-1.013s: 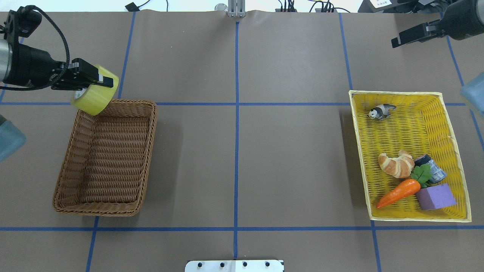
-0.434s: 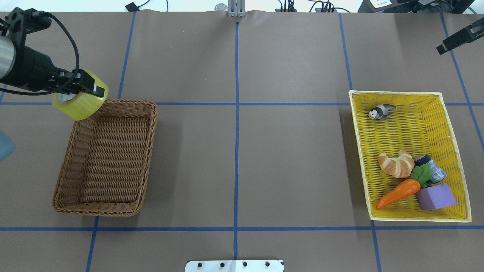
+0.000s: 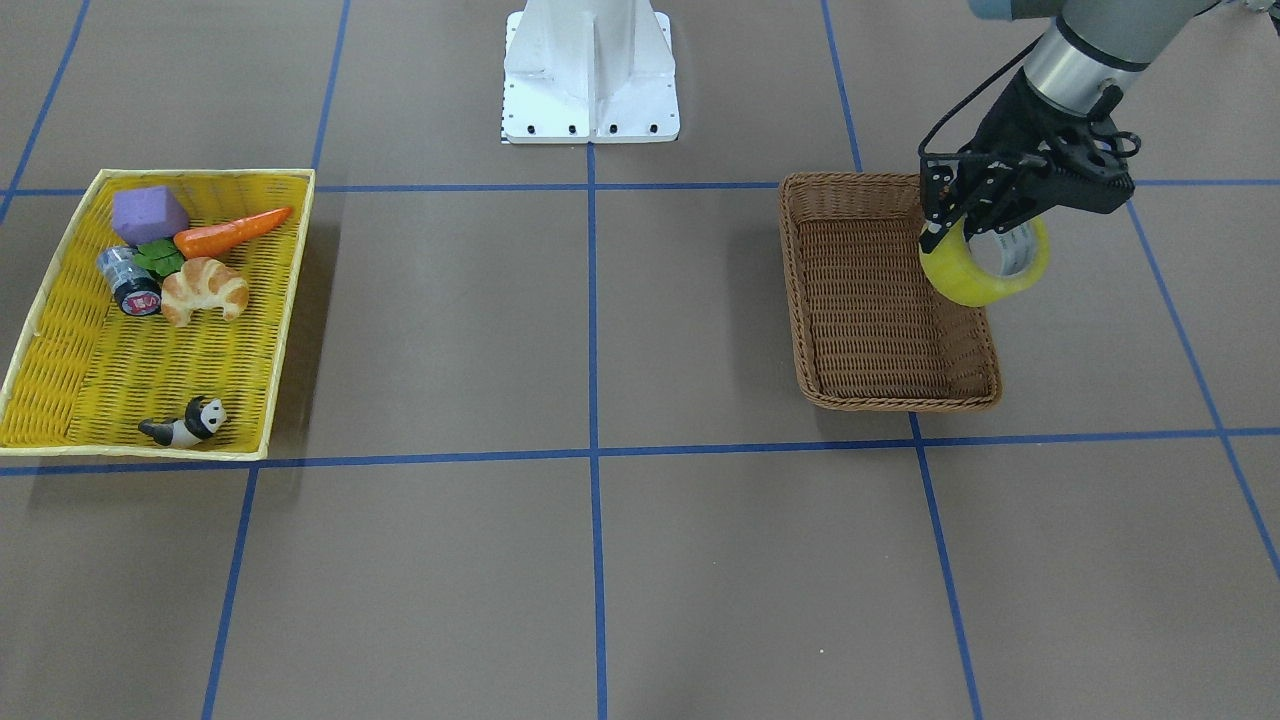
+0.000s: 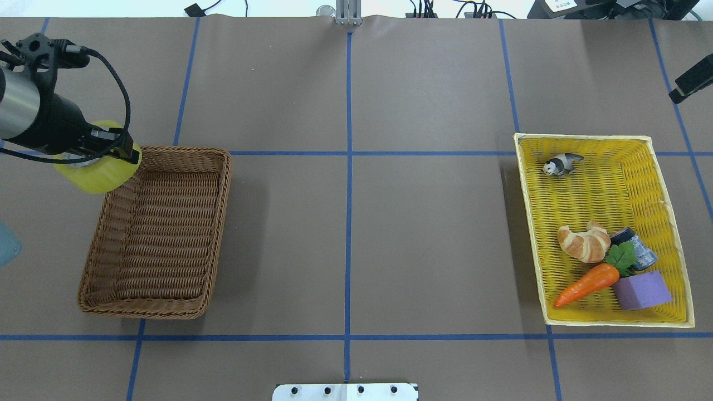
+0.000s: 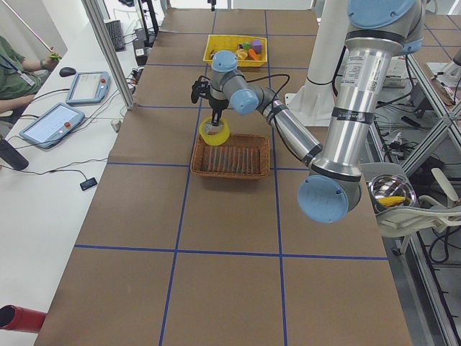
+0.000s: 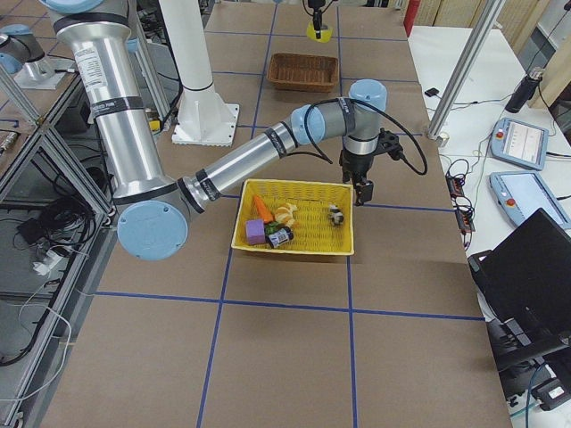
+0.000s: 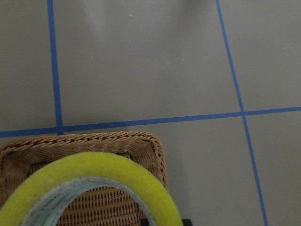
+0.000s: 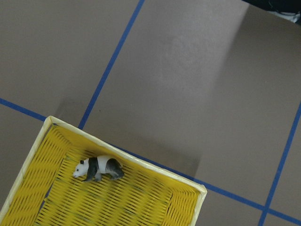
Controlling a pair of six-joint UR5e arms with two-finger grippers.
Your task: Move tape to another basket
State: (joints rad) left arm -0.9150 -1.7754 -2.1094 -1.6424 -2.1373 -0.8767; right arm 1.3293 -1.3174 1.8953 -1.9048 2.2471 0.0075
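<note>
My left gripper (image 4: 120,153) is shut on the yellow tape roll (image 4: 94,174) and holds it in the air at the far left corner of the brown wicker basket (image 4: 221,211). In the front-facing view the tape (image 3: 985,280) hangs over the basket's wall (image 3: 800,290) on my left side. The left wrist view shows the tape (image 7: 103,165) over the basket's corner (image 7: 94,141). The basket holds nothing. Of my right gripper (image 4: 693,82) only one dark finger shows at the right edge, so I cannot tell its state.
A shallow yellow woven tray (image 4: 585,137) at the right holds a panda figure (image 4: 562,164), a croissant (image 4: 584,243), a carrot (image 4: 587,284), a purple block (image 4: 640,289) and a small cylinder (image 4: 638,248). The robot base (image 3: 590,70) stands at the middle of the table's near edge.
My left gripper has carried the tape leftward and nearer to me, from over the basket's far rim to its far left corner. My right gripper has drawn back toward the right edge.
</note>
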